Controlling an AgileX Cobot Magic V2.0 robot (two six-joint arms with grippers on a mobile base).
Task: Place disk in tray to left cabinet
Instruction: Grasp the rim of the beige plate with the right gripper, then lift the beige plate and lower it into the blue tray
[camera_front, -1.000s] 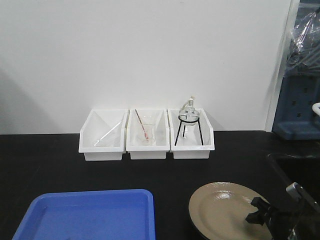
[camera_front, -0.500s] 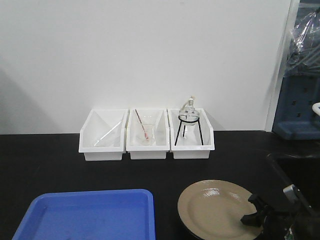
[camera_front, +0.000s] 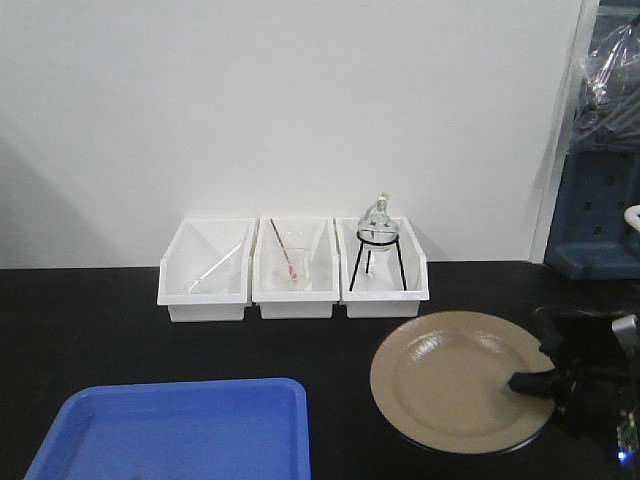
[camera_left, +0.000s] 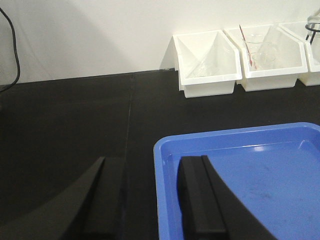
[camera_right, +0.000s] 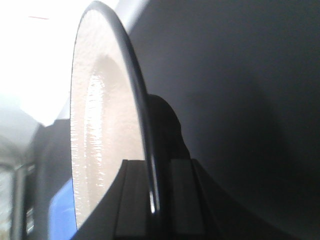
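Note:
The disk (camera_front: 450, 380), tan inside with a thin black rim, is held tilted above the black table, to the right of the tray. My right gripper (camera_front: 530, 383) is shut on its right rim. In the right wrist view the disk (camera_right: 100, 125) stands edge-on, with my right gripper (camera_right: 155, 195) pinching the rim between both fingers. The bright blue tray (camera_front: 180, 430) lies at the front left. My left gripper (camera_left: 150, 200) is open and held high above the table, pointing nearly level, short of the tray (camera_left: 250, 165). The left cabinet is out of view.
Three white bins (camera_front: 293, 268) stand in a row against the back wall; the right one holds a glass flask on a black tripod (camera_front: 378, 235). A blue-grey rack (camera_front: 600, 220) stands at the far right, with a dark recess (camera_front: 590, 320) below it.
My right gripper has raised the disk off the table; it now sits higher and further right, tilted towards the camera. The tray and bins have not moved.

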